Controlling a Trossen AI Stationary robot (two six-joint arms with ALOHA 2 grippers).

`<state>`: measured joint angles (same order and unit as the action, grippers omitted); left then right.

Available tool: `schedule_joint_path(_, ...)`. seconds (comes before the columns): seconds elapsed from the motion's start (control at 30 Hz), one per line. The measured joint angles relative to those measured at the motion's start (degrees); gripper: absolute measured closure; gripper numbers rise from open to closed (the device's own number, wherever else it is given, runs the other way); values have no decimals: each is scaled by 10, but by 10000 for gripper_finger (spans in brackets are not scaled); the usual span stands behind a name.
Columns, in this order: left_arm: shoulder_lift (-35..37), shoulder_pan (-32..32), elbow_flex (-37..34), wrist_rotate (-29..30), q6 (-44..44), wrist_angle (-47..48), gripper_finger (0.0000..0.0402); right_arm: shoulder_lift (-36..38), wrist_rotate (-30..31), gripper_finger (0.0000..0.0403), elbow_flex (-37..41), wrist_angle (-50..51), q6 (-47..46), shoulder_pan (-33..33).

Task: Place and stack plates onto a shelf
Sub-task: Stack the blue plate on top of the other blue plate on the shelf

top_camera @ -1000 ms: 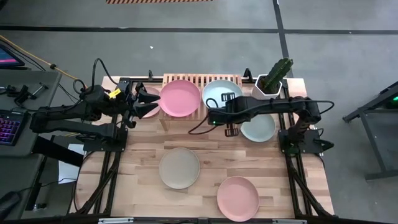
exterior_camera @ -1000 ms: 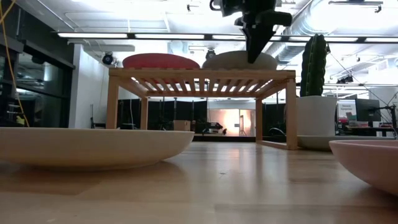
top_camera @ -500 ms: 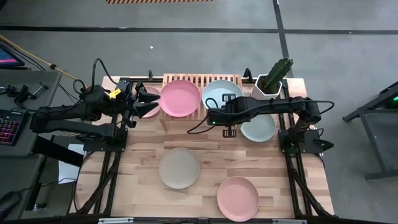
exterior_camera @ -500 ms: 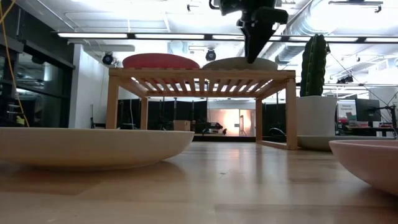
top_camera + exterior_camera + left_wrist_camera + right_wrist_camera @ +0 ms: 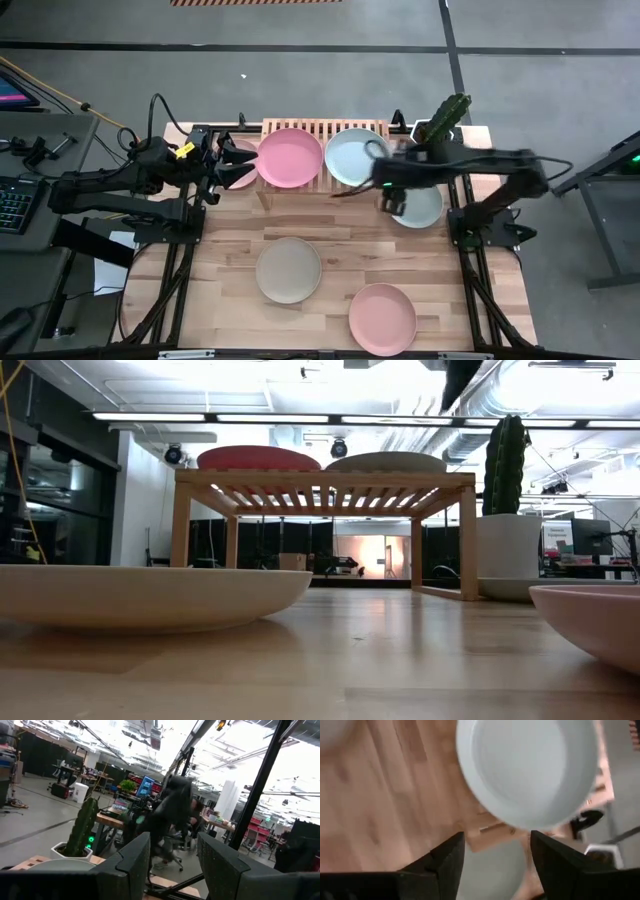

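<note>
The light-wood shelf stands at the table's far edge. A pink plate and a pale mint plate lie side by side on its slatted top. My right gripper hovers open, above and just near-right of the mint plate, touching nothing. My left gripper waits open at the shelf's left end, over another pink plate that it half hides. On the table lie a mint plate, a beige plate and a pink plate.
A white pot with a cactus stands at the far right corner, beside the shelf. In the low view the beige plate and the pink plate lie close in front, with bare wood between them.
My right gripper has opened and let go of the mint plate's near rim. It has then risen and swung toward the table's right. The mint plate stays flat on the shelf beside the pink one.
</note>
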<state>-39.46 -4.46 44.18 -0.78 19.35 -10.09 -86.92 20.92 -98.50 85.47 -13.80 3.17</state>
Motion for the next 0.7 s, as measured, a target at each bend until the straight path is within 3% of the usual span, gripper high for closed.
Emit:
schedule_joint_path(0.23, 0, 0, 0, 0, 0, 0, 250, 103, 44, 199, 1, 50, -270, 78)
schedule_joint_path(0.33, 0, 0, 0, 2, 0, 0, 250, 133, 50, 199, 37, 38, -374, 112)
schedule_joint_path(0.7, 0, 0, 0, 4, 16, 0, 250, 234, -122, 199, 364, -18, -780, 204)
